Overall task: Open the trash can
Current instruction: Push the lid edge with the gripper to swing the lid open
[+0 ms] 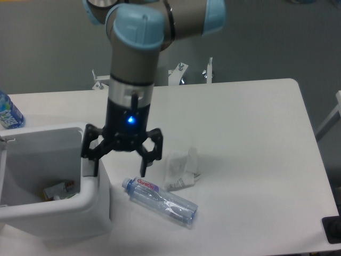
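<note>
The trash can (91, 198), a large white bin, stands at the front left of the table with its top open, and some rubbish (56, 191) shows inside. Its lid (3, 160) is swung away and only shows as a thin edge at the frame's far left. My gripper (119, 170) hangs open just above the bin's right rim. The left fingertip (95, 169) is over the rim's inner edge and the right one (143, 172) is outside the bin. Nothing is held between them.
A clear plastic bottle (160, 200) lies on the table just right of the bin. A crumpled white wrapper (180, 169) sits beside it. A blue-labelled bottle (8, 113) stands at the far left edge. Metal fixtures (181, 72) stick up behind the table.
</note>
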Robot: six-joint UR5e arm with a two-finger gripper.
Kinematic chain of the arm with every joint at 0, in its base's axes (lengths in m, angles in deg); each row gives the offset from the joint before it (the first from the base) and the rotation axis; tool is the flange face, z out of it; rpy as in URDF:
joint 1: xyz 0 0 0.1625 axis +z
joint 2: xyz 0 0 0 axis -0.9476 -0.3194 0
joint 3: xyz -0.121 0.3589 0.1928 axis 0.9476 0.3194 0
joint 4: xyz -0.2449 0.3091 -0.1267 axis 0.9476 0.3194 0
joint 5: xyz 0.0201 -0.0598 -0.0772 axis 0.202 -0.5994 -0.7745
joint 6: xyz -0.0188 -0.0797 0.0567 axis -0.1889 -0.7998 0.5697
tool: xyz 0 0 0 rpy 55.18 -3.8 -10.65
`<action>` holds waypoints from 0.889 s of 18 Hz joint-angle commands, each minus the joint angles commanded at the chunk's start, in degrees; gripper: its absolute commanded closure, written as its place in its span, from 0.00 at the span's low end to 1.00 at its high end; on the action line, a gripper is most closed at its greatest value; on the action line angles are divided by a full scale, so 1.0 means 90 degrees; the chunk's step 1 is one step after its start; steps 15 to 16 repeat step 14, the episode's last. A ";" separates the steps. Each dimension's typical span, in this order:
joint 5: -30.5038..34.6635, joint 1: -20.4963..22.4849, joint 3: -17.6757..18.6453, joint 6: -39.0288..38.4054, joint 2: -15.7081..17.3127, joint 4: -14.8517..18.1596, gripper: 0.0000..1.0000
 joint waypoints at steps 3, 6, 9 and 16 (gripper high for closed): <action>0.0088 0.0467 0.0000 0.0048 0.0116 0.0010 0.00; 0.0185 0.0888 0.0077 0.0564 0.0166 0.0068 0.00; 0.1148 0.1035 0.0292 0.1569 0.0176 0.0652 0.00; 0.2149 0.1367 0.0644 0.3269 0.0293 0.1211 0.00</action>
